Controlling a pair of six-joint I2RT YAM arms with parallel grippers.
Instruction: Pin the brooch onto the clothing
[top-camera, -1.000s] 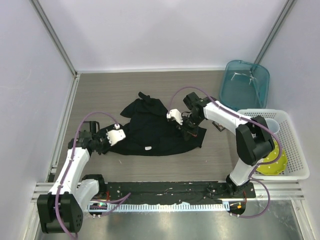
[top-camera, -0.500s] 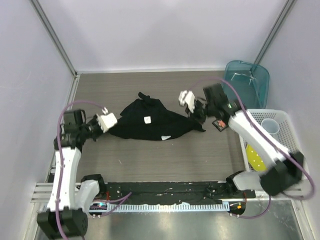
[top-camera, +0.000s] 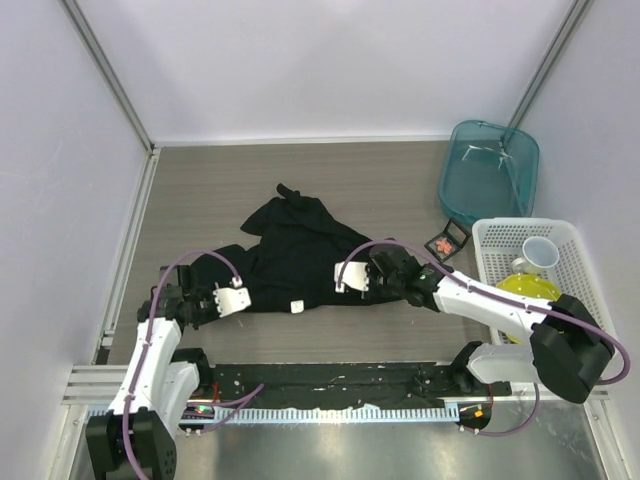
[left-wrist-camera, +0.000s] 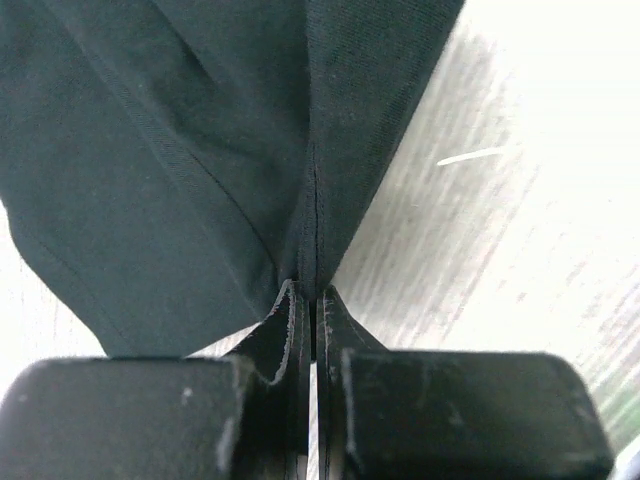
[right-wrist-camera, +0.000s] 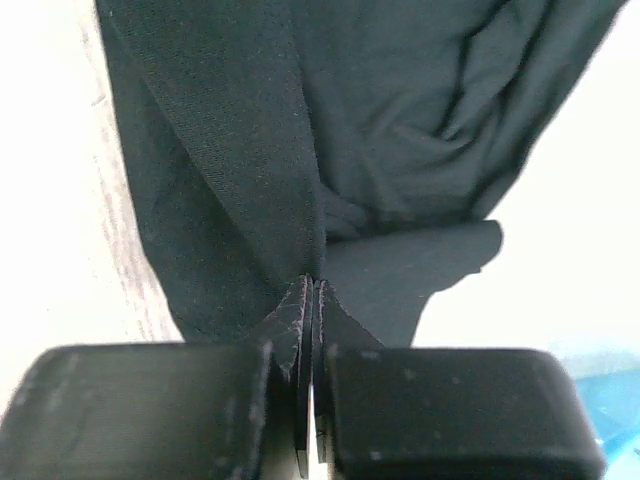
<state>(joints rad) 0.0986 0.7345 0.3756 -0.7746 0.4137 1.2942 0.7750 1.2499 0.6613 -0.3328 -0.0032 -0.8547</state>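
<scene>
Here we have the left tool (left-wrist-camera: 312, 305) pinched shut on a fold of the shirt (top-camera: 300, 250), at its eight o'clock edge in the top view. Our right tool (right-wrist-camera: 312, 292) is likewise clamped on cloth, at the four o'clock edge. The shirt lies crumpled on the bench (top-camera: 220, 190), its white label (top-camera: 297, 303) at six o'clock. The brooch (top-camera: 442, 243) sits in a black box (top-camera: 456, 231), apart from the shirt at three o'clock.
</scene>
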